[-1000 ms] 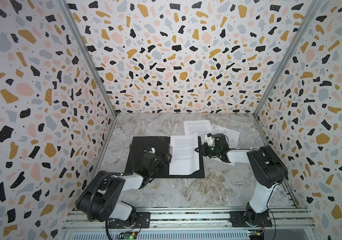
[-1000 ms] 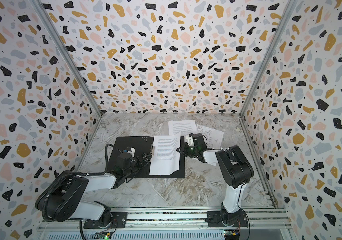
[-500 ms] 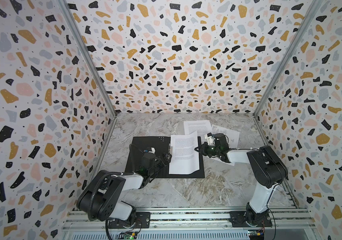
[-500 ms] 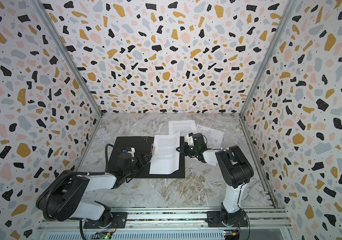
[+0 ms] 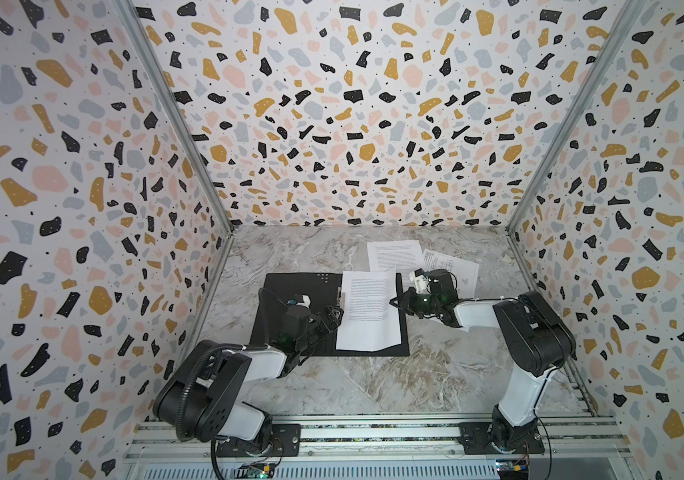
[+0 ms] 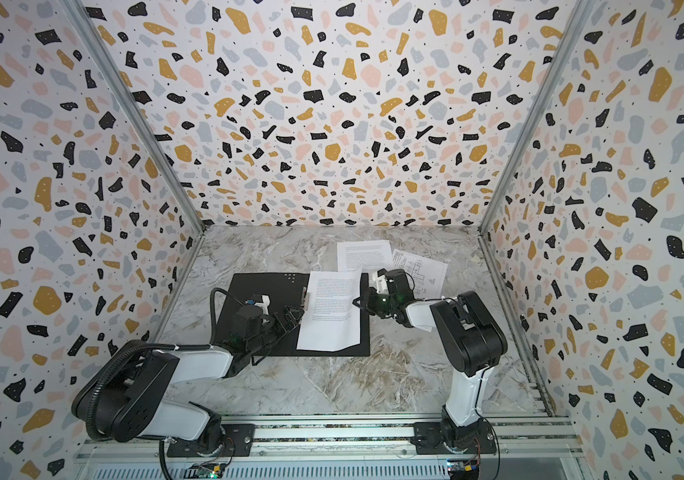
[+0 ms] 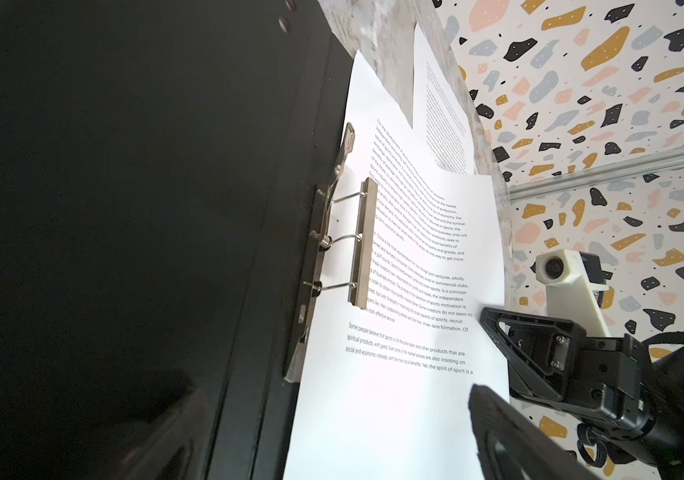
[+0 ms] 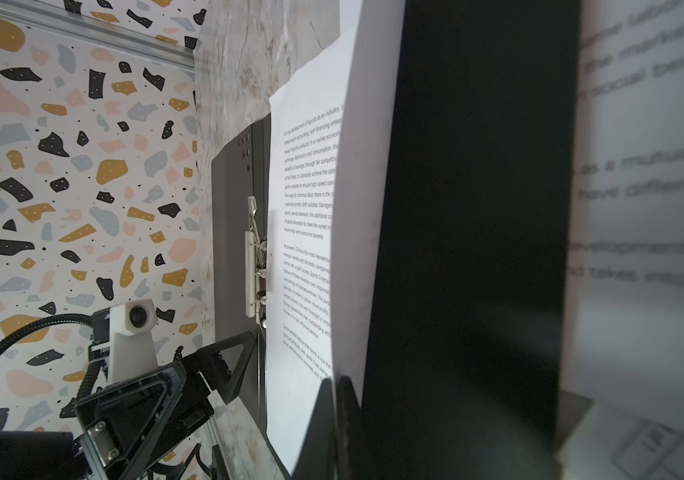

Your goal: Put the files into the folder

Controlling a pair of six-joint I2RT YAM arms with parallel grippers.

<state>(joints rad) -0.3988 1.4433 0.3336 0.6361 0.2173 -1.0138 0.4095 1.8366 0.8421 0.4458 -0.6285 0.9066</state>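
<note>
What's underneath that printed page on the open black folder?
The black folder interior, showing as a strip along the front and right edges of the page. Anything else beneath is covered. The metal clip sits over its left edge.

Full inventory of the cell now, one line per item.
folder: 1, black inside up, open on table
spine clip: 1, metal, folder's middle
held text sheet: 1, white, over folder's right half
loose text sheet: 1, white, table behind folder
drawing sheet: 1, white, table, partly under right arm
table: 1, grey marble, underneath
walls: 3, terrazzo, around
left gripper: 1, black, open beside clip
right gripper: 1, black, shut on held text sheet's edge
</note>
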